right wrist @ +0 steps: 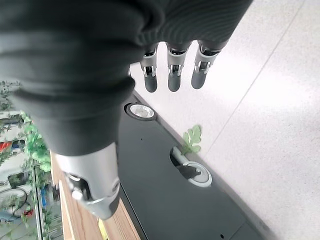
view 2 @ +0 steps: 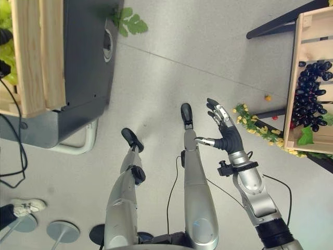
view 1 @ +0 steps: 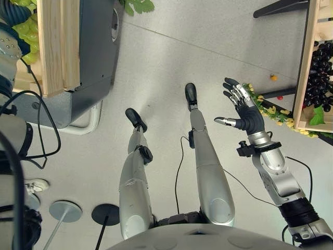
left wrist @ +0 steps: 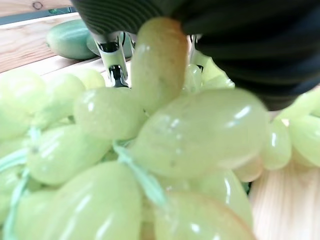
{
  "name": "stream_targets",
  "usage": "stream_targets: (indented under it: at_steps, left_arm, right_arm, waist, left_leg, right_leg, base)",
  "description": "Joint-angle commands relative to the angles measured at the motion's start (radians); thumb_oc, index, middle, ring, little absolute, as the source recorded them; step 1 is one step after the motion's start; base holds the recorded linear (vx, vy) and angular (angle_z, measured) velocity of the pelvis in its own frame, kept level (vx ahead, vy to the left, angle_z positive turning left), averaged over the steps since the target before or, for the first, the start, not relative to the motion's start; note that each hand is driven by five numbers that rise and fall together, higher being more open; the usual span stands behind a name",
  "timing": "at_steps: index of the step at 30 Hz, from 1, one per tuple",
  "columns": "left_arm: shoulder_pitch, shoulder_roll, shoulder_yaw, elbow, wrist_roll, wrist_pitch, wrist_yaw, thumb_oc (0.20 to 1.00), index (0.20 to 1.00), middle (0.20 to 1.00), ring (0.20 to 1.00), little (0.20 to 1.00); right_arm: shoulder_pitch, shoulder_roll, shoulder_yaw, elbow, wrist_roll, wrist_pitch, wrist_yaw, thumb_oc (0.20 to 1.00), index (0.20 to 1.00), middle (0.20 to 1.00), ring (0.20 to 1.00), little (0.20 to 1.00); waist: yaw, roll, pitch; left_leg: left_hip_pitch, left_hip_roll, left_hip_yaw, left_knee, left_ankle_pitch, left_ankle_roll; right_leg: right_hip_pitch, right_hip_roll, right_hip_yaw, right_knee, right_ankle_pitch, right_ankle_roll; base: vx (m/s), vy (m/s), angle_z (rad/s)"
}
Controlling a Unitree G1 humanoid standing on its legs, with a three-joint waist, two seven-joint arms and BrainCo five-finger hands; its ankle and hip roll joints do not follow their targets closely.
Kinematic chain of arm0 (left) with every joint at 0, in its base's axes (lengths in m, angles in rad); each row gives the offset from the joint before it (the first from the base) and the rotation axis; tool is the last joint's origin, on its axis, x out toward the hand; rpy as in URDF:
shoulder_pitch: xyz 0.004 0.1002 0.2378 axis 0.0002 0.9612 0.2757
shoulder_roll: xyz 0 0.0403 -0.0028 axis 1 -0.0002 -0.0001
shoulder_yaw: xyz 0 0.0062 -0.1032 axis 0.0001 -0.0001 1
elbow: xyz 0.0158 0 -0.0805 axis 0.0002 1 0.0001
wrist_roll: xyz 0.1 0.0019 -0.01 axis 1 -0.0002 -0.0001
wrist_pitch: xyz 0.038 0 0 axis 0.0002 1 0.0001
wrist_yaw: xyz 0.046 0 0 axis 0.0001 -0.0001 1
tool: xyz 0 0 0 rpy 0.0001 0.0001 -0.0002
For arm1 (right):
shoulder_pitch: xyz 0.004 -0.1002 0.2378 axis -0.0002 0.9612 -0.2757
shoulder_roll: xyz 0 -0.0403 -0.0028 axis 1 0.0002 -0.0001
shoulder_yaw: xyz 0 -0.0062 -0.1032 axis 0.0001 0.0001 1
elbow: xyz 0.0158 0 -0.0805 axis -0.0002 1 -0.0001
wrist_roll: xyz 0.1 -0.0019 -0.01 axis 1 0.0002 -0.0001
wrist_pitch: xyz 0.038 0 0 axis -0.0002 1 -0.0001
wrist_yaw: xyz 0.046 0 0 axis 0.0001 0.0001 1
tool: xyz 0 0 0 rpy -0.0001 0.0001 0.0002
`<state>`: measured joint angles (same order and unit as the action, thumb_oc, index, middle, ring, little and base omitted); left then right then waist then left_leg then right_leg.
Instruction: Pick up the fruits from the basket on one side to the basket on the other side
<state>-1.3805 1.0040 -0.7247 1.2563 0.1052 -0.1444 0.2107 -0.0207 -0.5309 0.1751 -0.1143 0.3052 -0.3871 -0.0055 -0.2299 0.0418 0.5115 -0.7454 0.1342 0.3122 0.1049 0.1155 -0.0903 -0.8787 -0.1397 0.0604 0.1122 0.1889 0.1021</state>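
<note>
Pressing close against the left hand, a bunch of green grapes lies in the wooden crate; the grapes hide the fingertips, so I cannot tell whether the fingers are curled round them. Well apart from it, the right hand hangs over the floor, fingers straight and spread, holding nothing, near a second crate of dark grapes.

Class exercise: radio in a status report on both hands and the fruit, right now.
Left hand down in green grapes, grip unclear. Right hand open, empty, over the floor. Dark grapes sit in right crate. Nothing blocking.
</note>
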Motion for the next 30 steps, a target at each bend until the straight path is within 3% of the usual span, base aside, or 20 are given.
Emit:
stream_targets:
  at_steps: [1,2,3,4,15,19,21,26,30]
  left_arm:
    - [-0.030,0.069,0.034,-0.008,0.029,-0.022,0.021,0.200,0.200,0.200,0.200,0.200]
    - [0.002,0.059,0.047,-0.016,0.036,-0.023,0.017,0.200,0.200,0.200,0.200,0.200]
    - [0.006,0.061,0.050,-0.018,0.037,-0.023,0.017,0.200,0.200,0.200,0.200,0.200]
    - [0.037,0.049,0.078,-0.026,0.030,-0.024,0.018,0.200,0.200,0.200,0.200,0.200]
    - [0.254,0.038,0.244,-0.228,0.005,-0.062,0.053,0.200,0.200,0.200,0.200,0.200]
    - [0.442,0.043,0.412,-0.463,-0.026,-0.098,0.105,0.200,0.200,0.200,0.200,0.200]
    - [0.620,0.036,0.548,-0.651,-0.034,-0.127,0.138,0.200,0.200,0.200,0.200,0.200]
    - [0.851,-0.022,0.728,-0.881,-0.015,-0.151,0.147,0.200,0.200,0.200,0.200,0.200]
    - [0.940,-0.060,0.786,-0.966,-0.042,-0.175,0.140,0.200,0.200,0.200,0.200,0.200]
  right_arm:
    - [0.042,-0.009,-0.055,-0.043,0.013,-0.048,0.003,1.000,1.000,1.000,1.000,1.000]
    - [0.036,-0.017,-0.054,-0.040,0.006,-0.046,0.003,1.000,1.000,1.000,1.000,1.000]
    - [0.035,-0.017,-0.052,-0.039,0.006,-0.045,0.002,1.000,1.000,1.000,1.000,1.000]
    - [0.029,-0.027,-0.055,-0.036,-0.001,-0.046,-0.002,1.000,1.000,1.000,1.000,1.000]
    - [0.002,-0.052,-0.066,0.000,-0.024,-0.039,-0.021,1.000,1.000,1.000,1.000,1.000]
    - [0.011,-0.057,-0.087,0.009,-0.048,-0.041,-0.038,1.000,1.000,1.000,1.000,1.000]
    - [0.040,-0.058,-0.122,0.021,-0.072,-0.036,-0.046,1.000,1.000,1.000,1.000,1.000]
    - [0.068,-0.061,-0.154,0.039,-0.091,-0.026,-0.041,1.000,1.000,1.000,1.000,1.000]
    - [0.083,-0.062,-0.163,0.045,-0.083,-0.019,-0.030,1.000,1.000,1.000,1.000,1.000]
  waist:
    - [-0.006,-0.039,0.006]
    - [-0.001,-0.041,0.002]
    - [0.007,-0.033,-0.007]
    - [-0.001,-0.043,-0.003]
    - [0.042,-0.037,-0.028]
    - [0.071,-0.013,-0.041]
    - [0.099,-0.003,-0.048]
    - [0.118,0.014,-0.086]
    - [0.128,0.028,-0.121]
  left_leg:
    - [0.051,-0.036,-0.017,0.168,-0.175,0.002]
    - [0.067,-0.033,-0.017,0.166,-0.174,0.001]
    - [0.079,-0.030,-0.029,0.162,-0.207,-0.005]
    - [0.092,-0.033,-0.015,0.157,-0.169,-0.001]
    - [0.272,-0.029,-0.023,0.107,-0.158,-0.013]
    - [0.351,-0.035,-0.046,0.076,-0.148,-0.019]
    - [0.393,-0.032,-0.060,0.063,-0.143,-0.021]
    - [0.468,-0.025,-0.084,0.020,-0.119,-0.029]
    - [0.519,-0.007,-0.093,-0.007,-0.107,-0.033]
  right_leg:
    - [0.101,-0.024,0.017,-0.073,0.052,0.123]
    - [0.110,-0.024,0.015,-0.062,0.047,0.122]
    - [0.122,-0.017,0.016,-0.067,0.023,0.128]
    - [0.127,-0.026,0.010,-0.055,0.045,0.122]
    - [0.273,-0.030,-0.019,-0.012,-0.004,0.115]
    - [0.339,-0.025,-0.042,0.010,-0.039,0.104]
    - [0.372,-0.015,-0.054,0.033,-0.065,0.095]
    - [0.434,0.007,-0.075,0.043,-0.096,0.071]
    - [0.473,0.024,-0.087,0.064,-0.125,0.057]
  base:
    - [0.00,0.000,0.00]
    - [0.10,0.040,-0.01]
    - [0.00,0.000,0.00]
    - [-0.03,0.000,-0.05]
    - [-0.02,-0.024,-0.02]
    - [0.05,-0.048,0.04]
    - [0.04,-0.041,0.04]
    - [0.04,-0.075,0.11]
    - [0.09,-0.074,0.14]
